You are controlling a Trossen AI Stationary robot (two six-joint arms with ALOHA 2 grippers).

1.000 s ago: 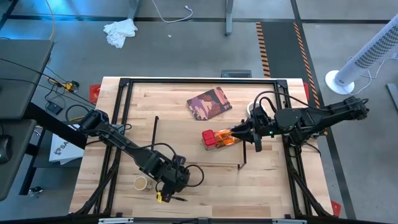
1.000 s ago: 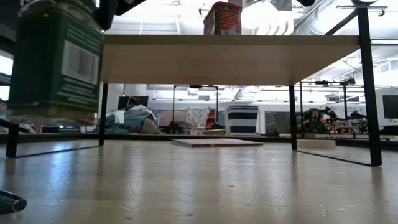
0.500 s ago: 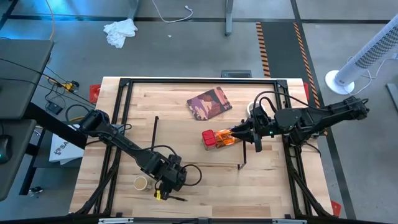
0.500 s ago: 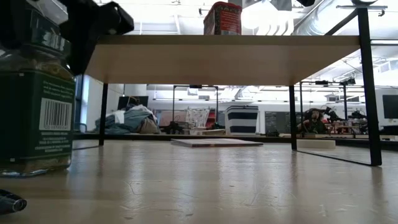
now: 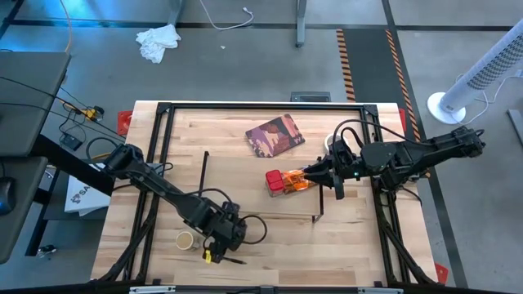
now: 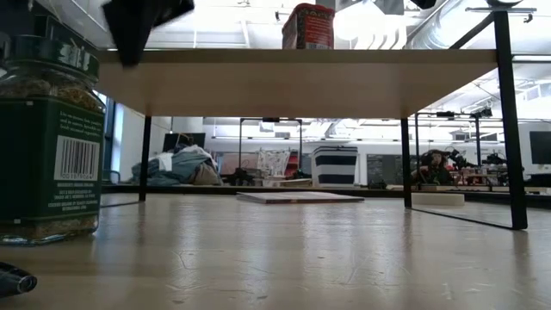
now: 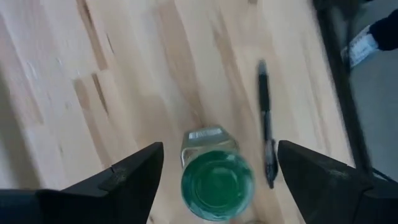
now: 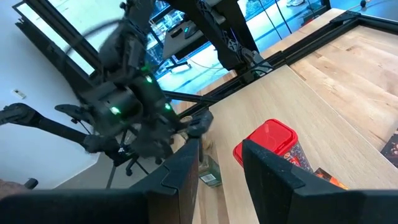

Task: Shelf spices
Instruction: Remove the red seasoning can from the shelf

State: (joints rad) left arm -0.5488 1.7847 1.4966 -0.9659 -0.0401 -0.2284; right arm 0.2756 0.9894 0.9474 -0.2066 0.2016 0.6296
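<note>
The round green-lidded glass spice jar (image 7: pixel 217 190) stands upright on the bare wood table, beside a black pen (image 7: pixel 266 124), not on the light wood shelf (image 6: pixel 293 82). The left gripper (image 7: pixel 217 171) hangs above it, fingers spread wide. Descend centred, squeeze below the lid. The right gripper (image 8: pixel 221 163) waits near the red boxy tin (image 8: pixel 270 144), fingers slightly apart.

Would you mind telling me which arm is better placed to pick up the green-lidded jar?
The left gripper: its open fingers hang directly above the green-lidded jar standing on the table, while the right gripper is over at the red tin.
</note>
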